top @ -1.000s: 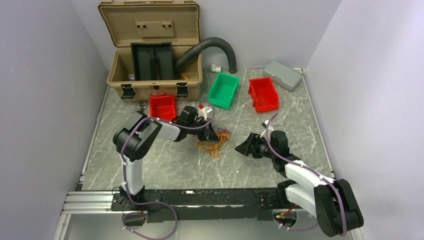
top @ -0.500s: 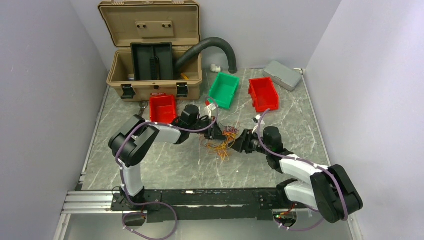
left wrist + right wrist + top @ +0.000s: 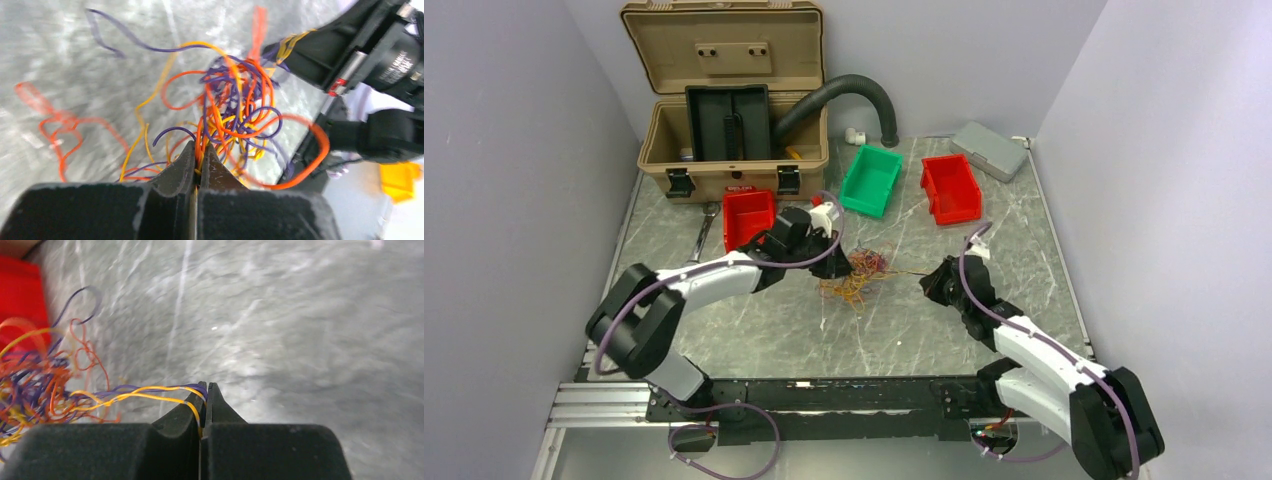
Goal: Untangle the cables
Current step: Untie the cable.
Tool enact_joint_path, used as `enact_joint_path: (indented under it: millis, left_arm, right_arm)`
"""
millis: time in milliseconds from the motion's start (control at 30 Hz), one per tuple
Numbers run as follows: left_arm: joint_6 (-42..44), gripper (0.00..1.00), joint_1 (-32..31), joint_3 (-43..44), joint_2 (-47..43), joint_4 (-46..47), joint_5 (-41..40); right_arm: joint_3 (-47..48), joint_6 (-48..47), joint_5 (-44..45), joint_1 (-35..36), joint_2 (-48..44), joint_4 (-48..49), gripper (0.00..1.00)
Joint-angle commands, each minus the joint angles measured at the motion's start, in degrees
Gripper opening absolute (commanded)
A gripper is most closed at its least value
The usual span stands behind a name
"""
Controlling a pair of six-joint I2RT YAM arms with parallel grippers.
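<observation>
Both end effectors were pinched on strands of the cables, and the right one had pulled away from the knot.

The right end effector (image 3: 206,390) had its jaws together on a few yellow and purple strands. Half a second before, it had stood with jaws apart right at the tangle; now it sat further right, and those strands ran stretched from it back to the heap. The left end effector (image 3: 197,150) was likewise clamped, on orange and yellow strands at the near edge of the cables (image 3: 856,275). The cables lay as a loose orange, yellow and purple knot on the grey marbled surface (image 3: 754,320), between the two arms and in front of the green bin. The left arm's elbow had swung lower and further left than before.
</observation>
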Motion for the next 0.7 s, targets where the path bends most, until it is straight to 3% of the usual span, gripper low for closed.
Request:
enact_joint_path:
  millis: [0, 100, 233, 333, 367, 400, 433, 533, 667]
  left_arm:
    - [6.1, 0.0, 1.2, -0.2, -7.3, -15.6, -20.8]
    - [5.0, 0.0, 1.8, -1.6, -10.3, -18.6, -27.8]
    - [4.7, 0.0, 2.1, -2.0, -11.5, -21.1, -30.0]
    - [5.1, 0.0, 2.1, -2.2, -11.4, -20.8, -29.2]
    - [5.8, 0.02, 2.1, -2.5, -11.5, -19.6, -27.4]
    - [6.7, 0.05, 2.1, -2.8, -11.6, -17.9, -24.8]
    - [7.6, 0.09, 2.2, -3.3, -11.7, -16.3, -22.1]
    - [8.6, 0.2, 2.1, -4.1, -11.7, -12.3, -15.7]
    - [8.9, 0.19, 2.1, -3.9, -10.9, -11.3, -11.5]
  right_arm:
    - [1.8, 7.8, 21.2, -0.6, -4.1, -13.2, 0.0]
    - [2.2, 11.4, 25.9, -0.6, -5.6, -16.6, 0.0]
    - [3.3, 13.1, 29.0, -0.6, -6.1, -19.4, 0.0]
    - [3.6, 6.2, 23.9, -0.6, -5.9, -15.3, 0.04]
    - [3.8, 1.4, 18.7, -0.6, -5.7, -12.6, 0.28]
    - [4.0, -3.6, 11.8, -0.6, -5.5, -9.5, 0.59]
    - [3.7, -6.1, 6.0, -0.5, -5.6, -6.5, 0.74]
    - [-0.6, -9.4, -11.8, -0.4, -6.1, 8.0, 0.81]
    - [-1.3, -8.4, -25.3, -0.1, -1.1, 19.0, 0.82]
